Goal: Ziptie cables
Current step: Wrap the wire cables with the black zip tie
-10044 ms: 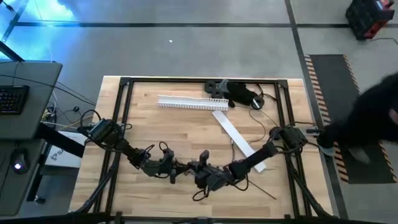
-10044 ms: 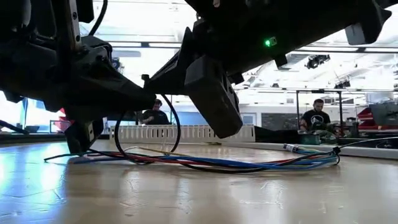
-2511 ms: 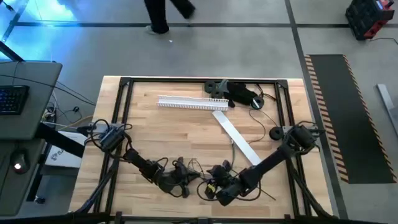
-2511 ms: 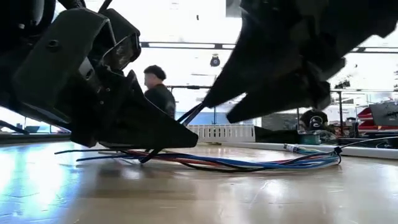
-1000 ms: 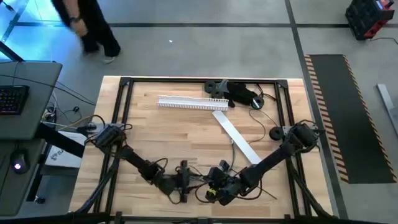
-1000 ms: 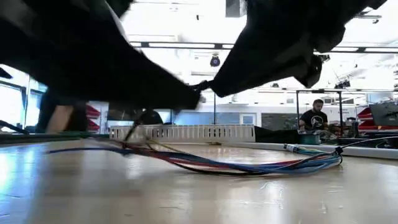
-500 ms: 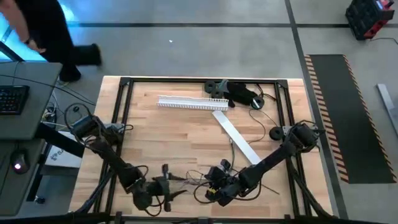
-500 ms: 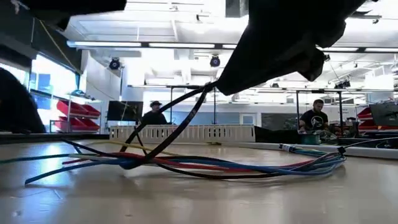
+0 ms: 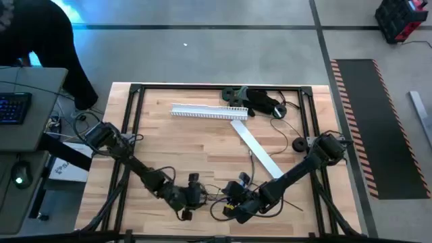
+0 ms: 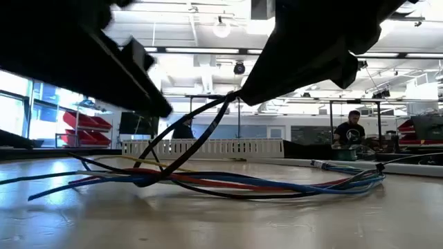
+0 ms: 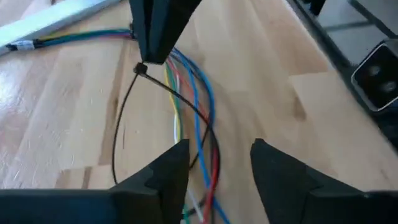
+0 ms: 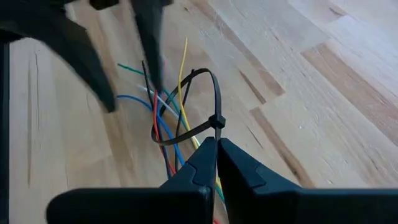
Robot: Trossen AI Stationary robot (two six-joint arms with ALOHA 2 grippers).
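Your right claw (image 12: 216, 147) stays clamped on the zip tie (image 12: 198, 104) looped around the cables (image 11: 194, 124); the left claw (image 11: 219, 163), open and empty, has swung back beside it, ready to cinch.

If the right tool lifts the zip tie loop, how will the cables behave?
Probably floppy: the cables lie in loose curves and splay at the ends. Some may slip out, since the zip tie loop is still wide. The right tool grips it at its head.

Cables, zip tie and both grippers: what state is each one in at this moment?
cables: loose bunch lying on the table, threaded through the loop.
zip tie: closed into a wide loop around the cables, not tightened.
right gripper: shut on the zip tie at its head.
left gripper: open, empty, above the cables.
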